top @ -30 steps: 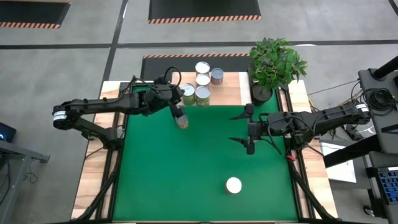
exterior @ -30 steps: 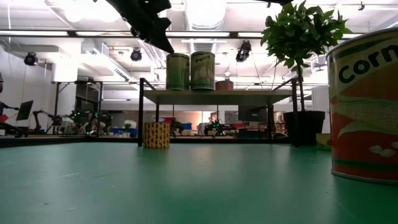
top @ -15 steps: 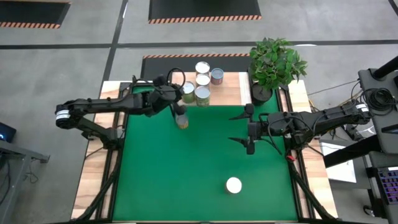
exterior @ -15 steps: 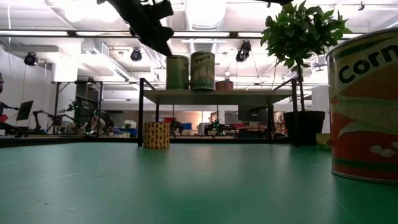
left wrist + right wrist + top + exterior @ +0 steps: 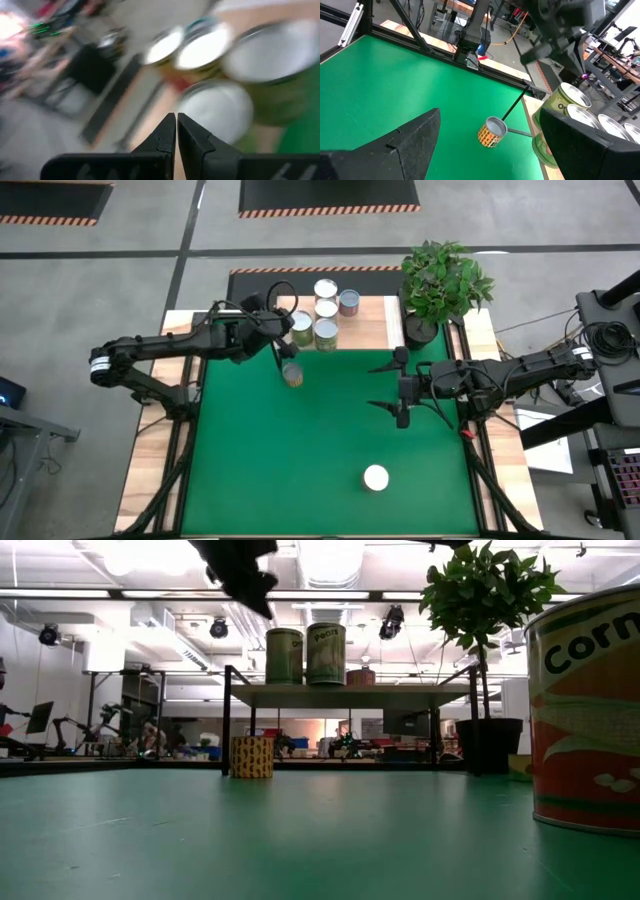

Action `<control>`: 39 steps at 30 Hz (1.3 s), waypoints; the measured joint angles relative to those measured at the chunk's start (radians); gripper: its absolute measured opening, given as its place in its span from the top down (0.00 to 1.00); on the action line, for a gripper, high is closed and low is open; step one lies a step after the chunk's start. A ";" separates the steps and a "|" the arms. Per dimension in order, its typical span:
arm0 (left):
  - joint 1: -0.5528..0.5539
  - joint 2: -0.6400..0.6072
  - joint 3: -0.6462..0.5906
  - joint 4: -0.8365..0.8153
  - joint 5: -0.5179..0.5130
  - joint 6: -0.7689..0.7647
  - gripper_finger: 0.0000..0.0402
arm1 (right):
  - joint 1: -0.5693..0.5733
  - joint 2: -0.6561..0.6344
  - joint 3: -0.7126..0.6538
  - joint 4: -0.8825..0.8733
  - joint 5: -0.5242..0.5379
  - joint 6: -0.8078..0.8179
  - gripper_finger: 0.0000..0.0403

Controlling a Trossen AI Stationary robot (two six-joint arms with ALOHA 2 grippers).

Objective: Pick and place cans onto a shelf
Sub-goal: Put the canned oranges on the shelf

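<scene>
Two cans (image 5: 293, 373) left; we'd grab their stiff, slick sides mid-height: left gripper (image 5: 282, 354) shut empty, right gripper (image 5: 398, 391) wide open.

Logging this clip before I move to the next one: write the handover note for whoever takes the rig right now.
Left end effector: shut, empty, above the shelf's front edge.
Right end effector: open, empty, waiting over the green table.
Done: five cans stand on the shelf.
Left: the yellow-labelled can just in front of the shelf, and the corn can near the table's front edge.
</scene>
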 joint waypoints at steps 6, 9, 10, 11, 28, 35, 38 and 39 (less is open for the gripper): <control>-0.001 -0.001 0.004 -0.009 0.273 -0.001 1.00 | 0.000 0.000 0.000 -0.015 0.000 0.000 0.19; 0.000 -0.001 -0.012 -0.020 0.232 -0.015 1.00 | 0.000 0.000 0.000 -0.018 0.000 0.000 0.19; 0.000 -0.001 -0.015 -0.023 0.212 -0.019 1.00 | 0.000 0.000 0.000 -0.018 0.000 0.000 0.19; 0.000 -0.001 -0.016 -0.025 0.190 -0.022 1.00 | 0.000 0.000 0.000 -0.018 0.000 0.000 0.19; 0.005 -0.001 0.012 -0.077 0.085 -0.023 1.00 | 0.000 0.000 0.000 -0.017 0.000 0.000 0.19; 0.017 0.013 0.011 -0.065 0.185 -0.024 1.00 | 0.000 0.000 0.000 -0.017 0.000 0.000 0.19; 0.025 0.030 0.004 -0.062 0.171 -0.024 1.00 | 0.000 0.000 0.000 -0.018 0.000 0.000 0.19; 0.026 0.032 0.004 -0.066 0.160 -0.024 1.00 | 0.000 0.000 0.000 -0.018 0.000 0.000 0.19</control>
